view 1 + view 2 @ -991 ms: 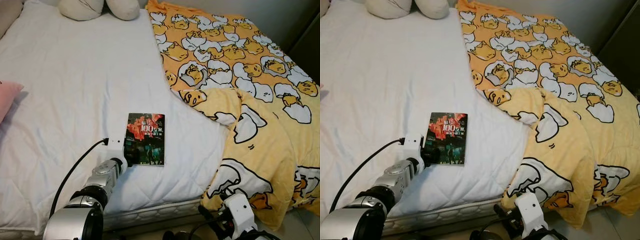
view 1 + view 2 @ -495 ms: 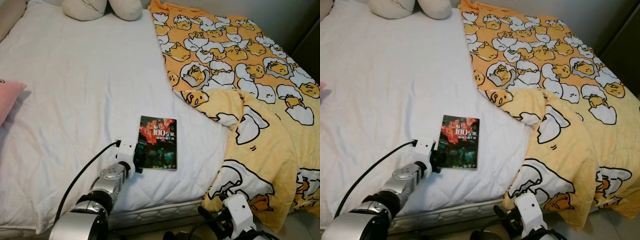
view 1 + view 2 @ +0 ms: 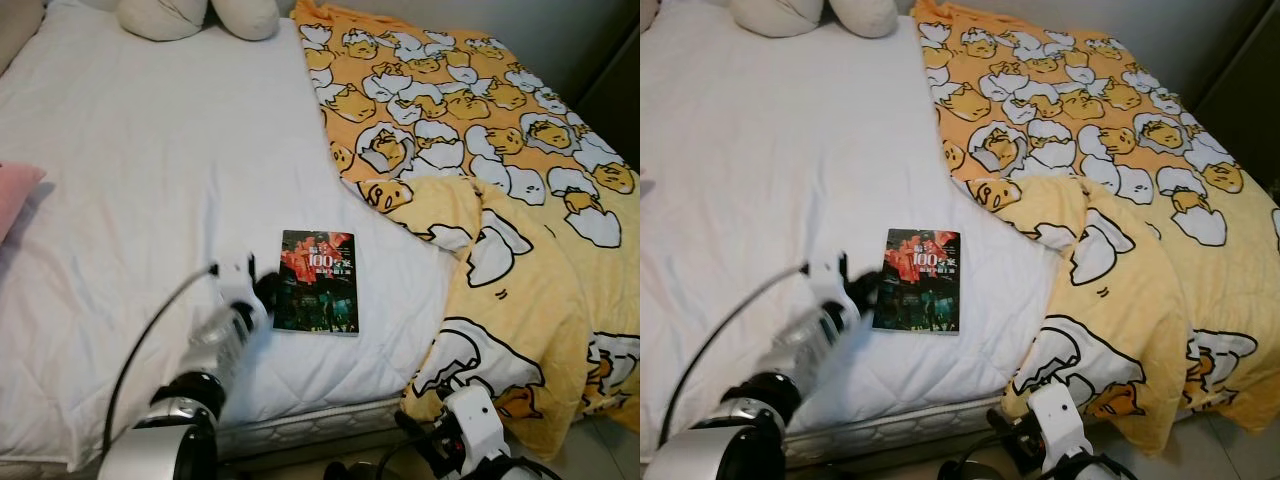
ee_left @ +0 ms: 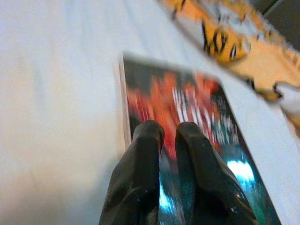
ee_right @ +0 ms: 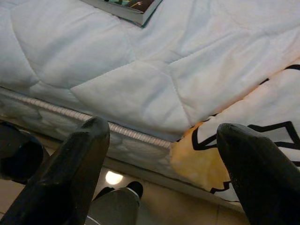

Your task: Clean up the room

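Fingers (image 4: 145,140) of left gripper (image 4: 164,133) pressed together beside book (image 3: 318,281) on white bed (image 3: 150,170), yellow duvet (image 3: 480,130) alongside.

Bed surface and items resting on it

We see a bed (image 3: 150,180) covered by a white quilted sheet, with its mattress edge nearest us. A book (image 3: 318,282) with a dark red and teal cover lies flat on the sheet, just ahead and to the right of the left gripper (image 4: 168,133), whose two fingertips sit close together beside the cover. To the right of that gripper, beyond the book, a yellow duvet (image 3: 480,170) printed with egg figures covers the bed's right side and hangs over the near edge. Far ahead of the gripper lie two cream pillows (image 3: 200,15); well to its left lies a pink cushion (image 3: 15,195).
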Controlling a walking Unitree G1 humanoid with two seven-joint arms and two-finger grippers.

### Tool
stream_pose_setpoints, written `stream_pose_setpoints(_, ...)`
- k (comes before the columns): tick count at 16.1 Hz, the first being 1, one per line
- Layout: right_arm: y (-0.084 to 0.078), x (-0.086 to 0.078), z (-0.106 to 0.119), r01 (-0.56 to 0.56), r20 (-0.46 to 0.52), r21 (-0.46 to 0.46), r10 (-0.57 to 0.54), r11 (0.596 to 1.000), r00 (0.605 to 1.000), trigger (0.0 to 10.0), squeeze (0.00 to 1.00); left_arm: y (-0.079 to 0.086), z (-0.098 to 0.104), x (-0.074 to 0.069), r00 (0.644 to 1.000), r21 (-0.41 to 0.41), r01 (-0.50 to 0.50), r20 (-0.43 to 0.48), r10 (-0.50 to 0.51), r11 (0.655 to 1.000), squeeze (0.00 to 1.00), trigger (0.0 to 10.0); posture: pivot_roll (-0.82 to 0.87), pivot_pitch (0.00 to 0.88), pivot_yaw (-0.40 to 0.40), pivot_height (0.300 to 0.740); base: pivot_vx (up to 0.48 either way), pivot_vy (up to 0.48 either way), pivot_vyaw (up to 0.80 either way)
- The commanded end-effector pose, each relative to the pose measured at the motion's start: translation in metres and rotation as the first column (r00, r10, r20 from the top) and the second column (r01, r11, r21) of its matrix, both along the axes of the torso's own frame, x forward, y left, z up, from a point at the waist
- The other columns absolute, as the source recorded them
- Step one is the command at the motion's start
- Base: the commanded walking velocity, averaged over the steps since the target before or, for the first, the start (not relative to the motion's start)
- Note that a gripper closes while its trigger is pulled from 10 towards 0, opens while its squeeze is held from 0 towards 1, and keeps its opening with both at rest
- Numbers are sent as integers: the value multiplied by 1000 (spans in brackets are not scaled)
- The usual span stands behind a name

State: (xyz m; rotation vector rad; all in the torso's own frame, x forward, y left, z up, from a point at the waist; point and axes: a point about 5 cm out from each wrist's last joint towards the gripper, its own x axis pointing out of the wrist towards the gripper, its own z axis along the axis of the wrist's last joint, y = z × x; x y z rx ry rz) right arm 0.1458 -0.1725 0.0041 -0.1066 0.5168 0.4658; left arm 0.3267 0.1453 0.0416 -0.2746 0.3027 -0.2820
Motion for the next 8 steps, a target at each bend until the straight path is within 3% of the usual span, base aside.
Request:
stream_pose_setpoints(1, -5, -1, -1, 1, -4, -9, -1, 1000, 1000, 10000, 0, -2, 10, 6, 999, 21, 19, 47, -20, 1000, 0, 0, -99, 25, -123, 740, 0, 0, 0)
stream_pose_setpoints(2, -5, 1, -1, -2, -1, -8, 2, 1000, 1000, 10000, 0, -2, 13, 6, 994, 84, 57, 83, -64, 995, 0, 0, -95, 26, -125, 740, 0, 0, 0)
stream_pose_setpoints(3, -5, 3, 0, -1, 6, -9, 1, 1000, 1000, 10000, 0, -7, 15, 6, 986, 241, 84, 121, -115, 967, 0, 0, -93, 29, -130, 740, 0, 0, 0)
stream_pose_setpoints(4, -6, 5, 2, 10, 29, -12, -10, 1000, 1000, 10000, 0, -13, 17, 6, 979, 313, 82, 152, -135, 946, 0, 1765, -90, 33, -134, 740, 0, 0, 0)
stream_pose_setpoints(5, -6, 10, 8, 43, 79, 17, -45, 999, 996, 10000, 0, -16, 20, 8, 977, 355, 43, 182, -114, 934, 1000, 10000, -89, 36, -136, 740, 0, 0, 0)
stream_pose_setpoints(8, -9, 21, 25, 160, 177, 134, -182, 978, 967, 10000, 0, -29, 14, 7, 987, 379, -24, 157, -38, 925, 1000, 10000, -108, 44, -132, 740, 0, 0, 0)
